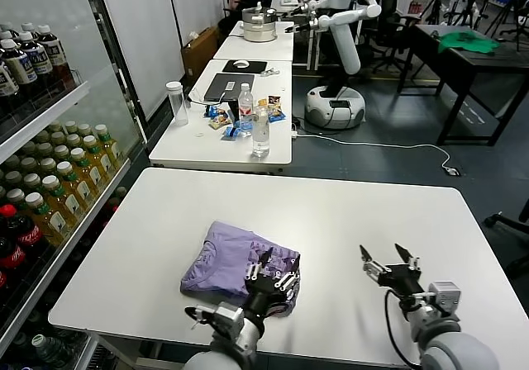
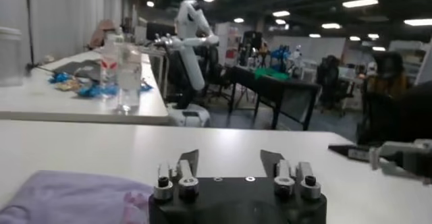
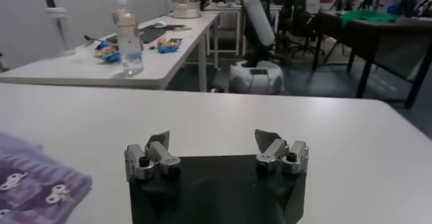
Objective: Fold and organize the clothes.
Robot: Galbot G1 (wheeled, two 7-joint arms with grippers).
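Toward the near edge of the white surface [image 1: 347,221], left of its middle, lies the lavender T-shirt [image 1: 227,258], folded into a compact, roughly rectangular bundle with small dark printed marks showing on its right-hand part. Directly over the bundle's near right corner stands the left gripper [image 1: 270,264], its jaws spread apart and holding nothing; in the left wrist view the two fingertips [image 2: 186,159] stand clear of each other with bare surface between them and the purple fabric [image 2: 74,198] lying just beside and below. Well apart from the shirt, near the right part of the near edge, hovers the right gripper [image 1: 387,256], jaws wide open and empty over bare surface; its wrist view shows a corner of the shirt [image 3: 34,178] off to one side. Beyond the far edge stands a second white table [image 1: 198,143] carrying a clear water bottle [image 1: 261,132].
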